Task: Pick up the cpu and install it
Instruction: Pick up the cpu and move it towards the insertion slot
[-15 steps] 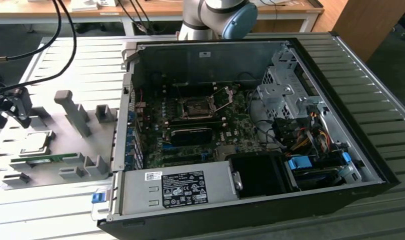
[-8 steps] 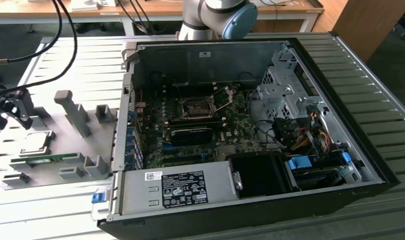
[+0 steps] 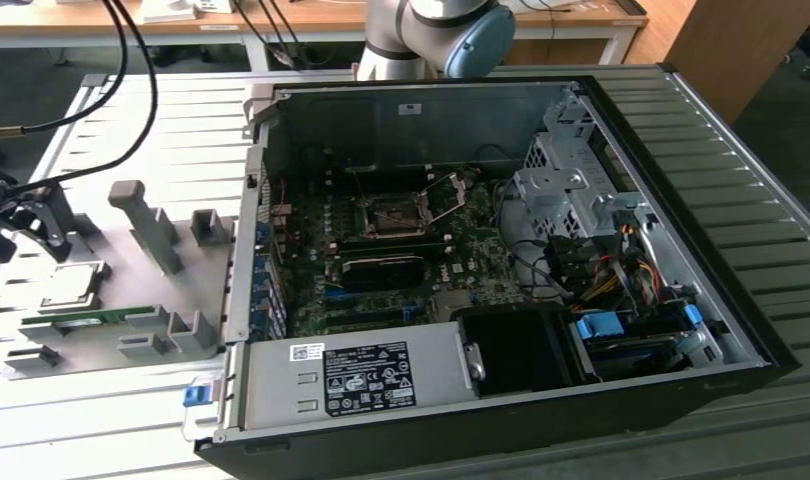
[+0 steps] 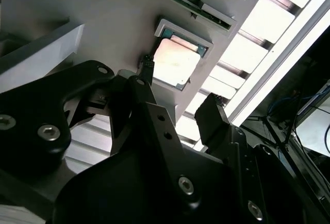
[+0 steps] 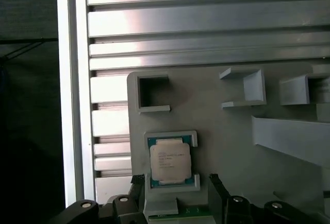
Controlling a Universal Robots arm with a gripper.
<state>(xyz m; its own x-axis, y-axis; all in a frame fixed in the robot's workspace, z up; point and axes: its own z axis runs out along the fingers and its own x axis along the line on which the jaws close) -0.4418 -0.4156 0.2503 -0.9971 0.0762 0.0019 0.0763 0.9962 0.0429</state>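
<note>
- Sitting flat in a grey raised nest (image 5: 194, 139), the cpu (image 5: 170, 162) shows you its silver top. Its green rim is visible along the edges, and nothing is holding it.
- You will find that nest on the grey fixture plate (image 5: 227, 147), near one edge of the plate.
- The gripper (image 5: 175, 183) hangs over the cpu. Its jaws are spread wide and hold nothing.
- In both wrist views the black fingertips (image 5: 136, 179) stand one to each side of the nest, clear of the chip's top. They do not touch the plate.
- A green memory stick (image 3: 78, 320) lies in a holder on the same plate, just beside the cpu.
- Other grey holders and upright posts stand elsewhere on the plate.
- The plate rests on the slatted aluminium counter (image 3: 178, 110).
- An open computer case (image 3: 405, 125) lies on the counter to the exterior view's right of the plate.
- Inside the case, the motherboard socket (image 3: 385, 215) has its frame raised. It is well apart from the cpu.
- The arm's grey and blue joint (image 3: 439, 30) stands behind the case.
</note>
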